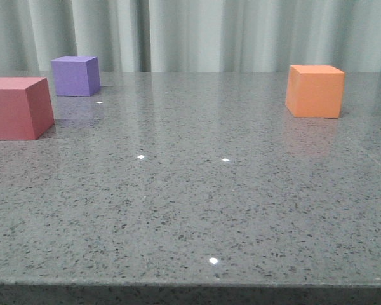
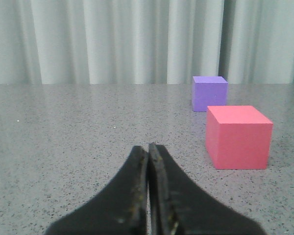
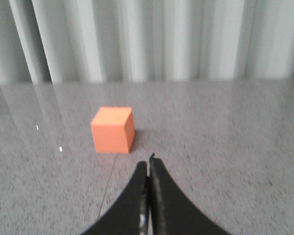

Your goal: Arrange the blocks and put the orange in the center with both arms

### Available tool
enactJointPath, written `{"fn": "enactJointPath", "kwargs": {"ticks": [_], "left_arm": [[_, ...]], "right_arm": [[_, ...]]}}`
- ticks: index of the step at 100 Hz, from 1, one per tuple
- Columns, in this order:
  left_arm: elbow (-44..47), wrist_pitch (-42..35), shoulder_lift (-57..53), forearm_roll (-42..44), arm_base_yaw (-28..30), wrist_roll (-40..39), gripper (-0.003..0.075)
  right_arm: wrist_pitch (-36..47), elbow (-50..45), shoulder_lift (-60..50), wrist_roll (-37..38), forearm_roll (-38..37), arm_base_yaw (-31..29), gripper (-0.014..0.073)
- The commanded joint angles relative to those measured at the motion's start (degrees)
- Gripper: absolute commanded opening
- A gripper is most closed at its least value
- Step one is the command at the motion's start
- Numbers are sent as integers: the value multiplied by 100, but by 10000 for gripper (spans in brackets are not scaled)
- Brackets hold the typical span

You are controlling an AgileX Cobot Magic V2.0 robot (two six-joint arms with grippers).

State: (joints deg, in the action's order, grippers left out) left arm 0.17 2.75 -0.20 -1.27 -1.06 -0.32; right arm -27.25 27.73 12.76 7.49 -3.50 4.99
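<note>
The red cube (image 1: 16, 108) sits at the table's left edge, with the purple cube (image 1: 75, 75) behind it to the right. The orange cube (image 1: 314, 91) stands apart at the far right. Neither gripper shows in the front view. In the left wrist view my left gripper (image 2: 148, 147) is shut and empty, well short of the red cube (image 2: 238, 137) and the purple cube (image 2: 209, 93) beyond it. In the right wrist view my right gripper (image 3: 149, 164) is shut and empty, a short way before the orange cube (image 3: 112, 129).
The grey speckled table (image 1: 190, 203) runs to a front edge near the camera. A pale pleated curtain (image 1: 197, 32) hangs behind the table.
</note>
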Motion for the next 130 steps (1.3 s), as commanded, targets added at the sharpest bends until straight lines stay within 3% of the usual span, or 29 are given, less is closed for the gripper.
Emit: {"fn": "enactJointPath", "kwargs": {"ticks": [1,21,52,64,76,86,130], "left_arm": [[243,-449,-205,-8,0,-17,-20],[243,-449,-205,-8,0,-17,-20],[243,-449,-205,-8,0,-17,-20],[243,-449,-205,-8,0,-17,-20],[243,-449,-205,-8,0,-17,-20],[243,-449,-205,-8,0,-17,-20],[243,-449,-205,-8,0,-17,-20]], "right_arm": [[-470,880,737,-48,-15,-30,-69],[-1378,2110,2114,-48,217,-30,-69],[-1563,2283,2987,-48,350,-30,-46],[-1771,2283,3126,-48,350,-30,125],[-1940,2283,3155,-48,350,-30,456],[-1941,2283,3155,-48,350,-30,666],[-1738,2701,3798,-48,912,-1,633]]}}
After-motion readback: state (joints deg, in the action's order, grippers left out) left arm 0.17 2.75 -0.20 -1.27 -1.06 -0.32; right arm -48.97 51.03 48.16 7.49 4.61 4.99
